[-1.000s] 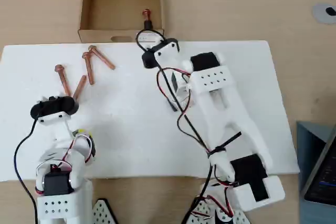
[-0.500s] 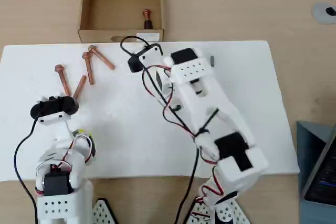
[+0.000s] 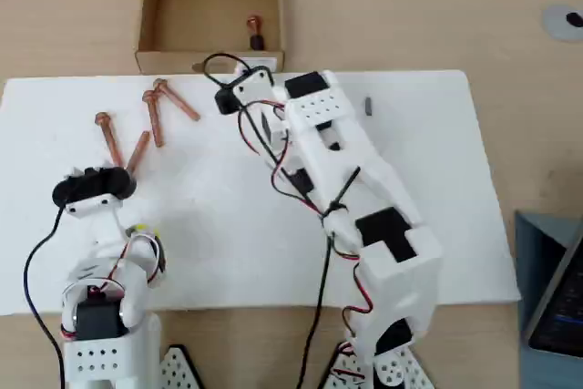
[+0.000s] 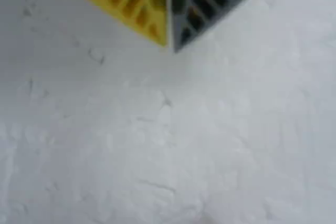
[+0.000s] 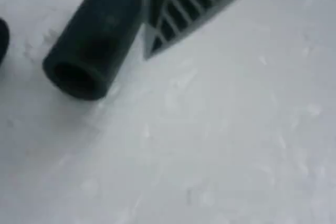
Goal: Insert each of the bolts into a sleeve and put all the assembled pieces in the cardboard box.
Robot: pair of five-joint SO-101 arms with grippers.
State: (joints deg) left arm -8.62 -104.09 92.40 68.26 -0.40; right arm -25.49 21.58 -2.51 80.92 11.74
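Copper-coloured metal bolts (image 3: 152,117) — four, loose — lie on the white foam mat (image 3: 209,225) near the brown cardboard box (image 3: 150,15). The left gripper (image 4: 169,38) has its jaws meeting at the tips; for the right gripper (image 5: 151,38), just beside a black cylindrical sleeve (image 5: 93,38), I cannot tell.

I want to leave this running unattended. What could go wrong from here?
The sleeve lies on its side right beside the right gripper, so a slight nudge may roll it away across the white mat. The bolts lie bunched close together, so grasping one could knock its neighbours out of place.
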